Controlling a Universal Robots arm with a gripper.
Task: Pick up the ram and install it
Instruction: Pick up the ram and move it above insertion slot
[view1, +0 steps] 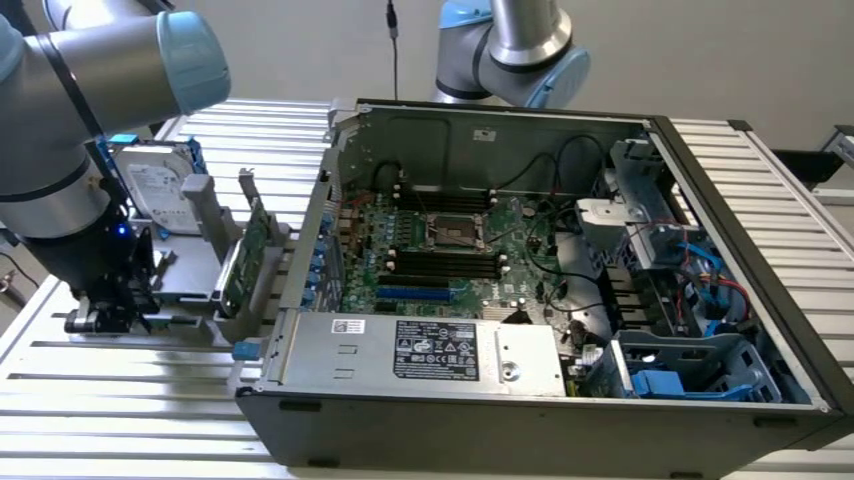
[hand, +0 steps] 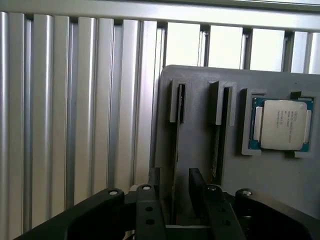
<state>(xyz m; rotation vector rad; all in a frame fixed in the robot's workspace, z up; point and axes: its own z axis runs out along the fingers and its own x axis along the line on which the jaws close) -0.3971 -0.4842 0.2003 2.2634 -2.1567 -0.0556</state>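
Gripper (view1: 114, 318) (hand: 175, 174) down at the grey holder, jaws open. In the wrist view the two black fingers (hand: 197, 187) stand either side of the ram with a gap showing, so not clamped on it.

- Table (view1: 134, 400): slatted aluminium, carries everything.
- Computer case (view1: 534, 425): open and lying flat, from mid-table to the edge at the exterior view's right. The motherboard (view1: 441, 240) is exposed inside, with the silver power supply (view1: 427, 350) along the case's near wall.
- Second arm (view1: 514, 45): behind the case at the far edge, clear of the work.
- Grey holder (view1: 200, 262) (hand: 280, 185): near the table edge at the exterior view's left, just beside the case wall.
- Hard drive (view1: 150, 190): upright at the holder's far end.
- Green card (view1: 247, 265): upright on edge in the holder, on the side nearest the case.
- Ram (hand: 175, 145): seen edge-on in the wrist view, upright in a holder slot between the fingers.
- Second thin board (hand: 216, 145): in the neighbouring slot, apart from the fingers.
- CPU (hand: 282, 124): flat in its recess, just beside that second slot.
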